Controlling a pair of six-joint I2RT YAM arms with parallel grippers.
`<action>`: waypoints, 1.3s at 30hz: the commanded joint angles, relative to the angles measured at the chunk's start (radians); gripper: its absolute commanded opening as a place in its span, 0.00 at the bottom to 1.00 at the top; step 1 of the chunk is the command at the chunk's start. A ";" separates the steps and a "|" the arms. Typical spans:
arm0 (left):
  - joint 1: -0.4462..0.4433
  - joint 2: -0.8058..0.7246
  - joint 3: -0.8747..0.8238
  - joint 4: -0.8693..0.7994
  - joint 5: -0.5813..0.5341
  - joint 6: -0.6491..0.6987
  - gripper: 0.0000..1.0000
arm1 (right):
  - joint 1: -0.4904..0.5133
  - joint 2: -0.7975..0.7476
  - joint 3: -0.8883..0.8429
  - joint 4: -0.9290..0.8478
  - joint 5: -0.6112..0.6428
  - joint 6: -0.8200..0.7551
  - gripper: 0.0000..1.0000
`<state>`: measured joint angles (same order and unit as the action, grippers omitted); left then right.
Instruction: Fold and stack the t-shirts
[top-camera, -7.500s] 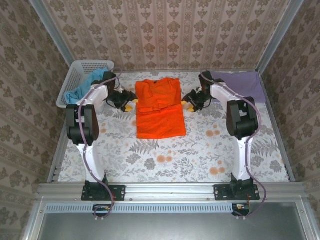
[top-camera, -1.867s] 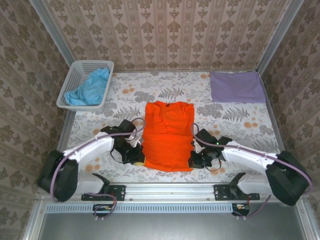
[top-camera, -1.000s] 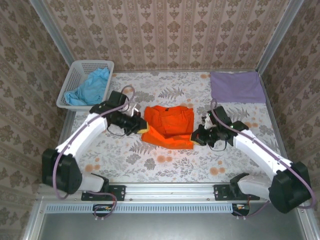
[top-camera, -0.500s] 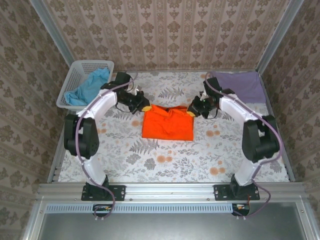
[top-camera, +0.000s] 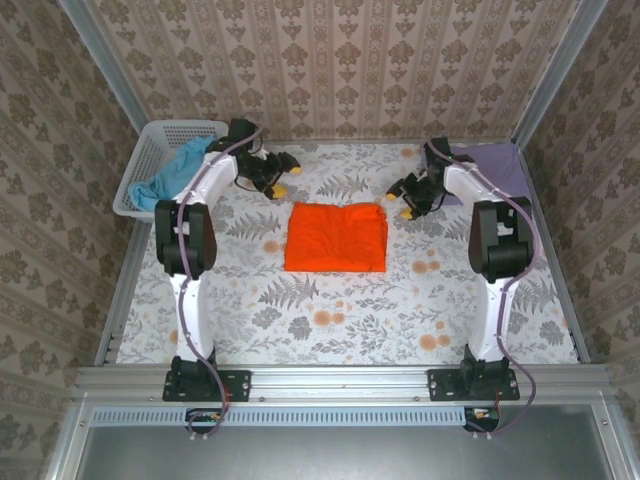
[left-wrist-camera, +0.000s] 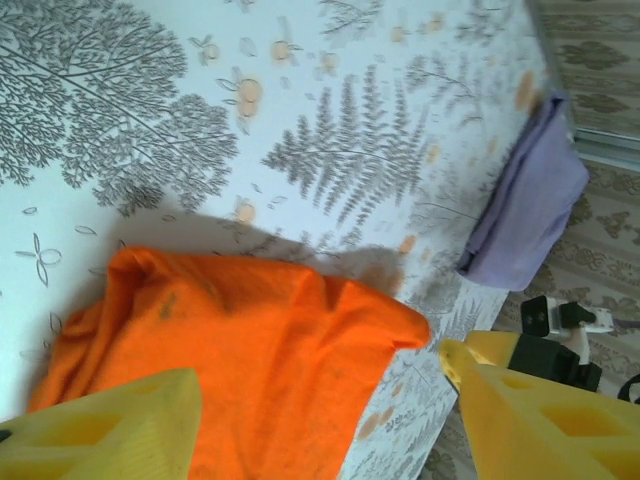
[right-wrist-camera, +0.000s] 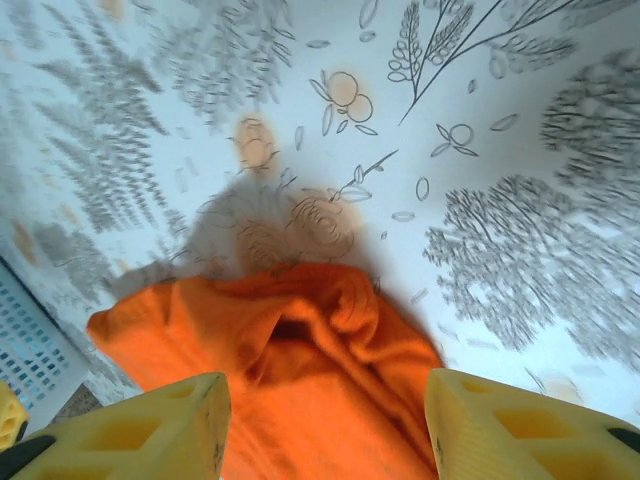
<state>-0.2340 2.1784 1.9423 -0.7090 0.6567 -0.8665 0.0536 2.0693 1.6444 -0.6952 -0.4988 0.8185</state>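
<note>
Left gripper (top-camera: 280, 176) and right gripper (top-camera: 399, 200) stand open, empty; we see the folded orange t-shirt (top-camera: 336, 238) flat on the desk (top-camera: 330, 320), its long axis seemingly left-to-right.

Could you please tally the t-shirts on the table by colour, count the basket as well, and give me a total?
Orange t-shirt: 1
Light blue t-shirt: 1
Lavender t-shirt: 1
White basket: 1
Total: 4
</note>
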 joint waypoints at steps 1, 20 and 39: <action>-0.018 -0.143 -0.057 -0.057 -0.053 0.086 0.64 | 0.021 -0.198 -0.101 0.022 0.011 -0.033 0.52; -0.264 -0.096 -0.472 0.034 -0.165 0.369 0.31 | 0.304 -0.173 -0.604 0.487 -0.036 0.051 0.12; -0.331 -0.535 -0.929 -0.070 -0.180 0.376 0.45 | 0.349 -0.640 -1.061 0.605 -0.097 -0.105 0.39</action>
<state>-0.5697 1.7081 0.9924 -0.6437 0.5232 -0.5014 0.4042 1.5246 0.6090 -0.0578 -0.6067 0.7033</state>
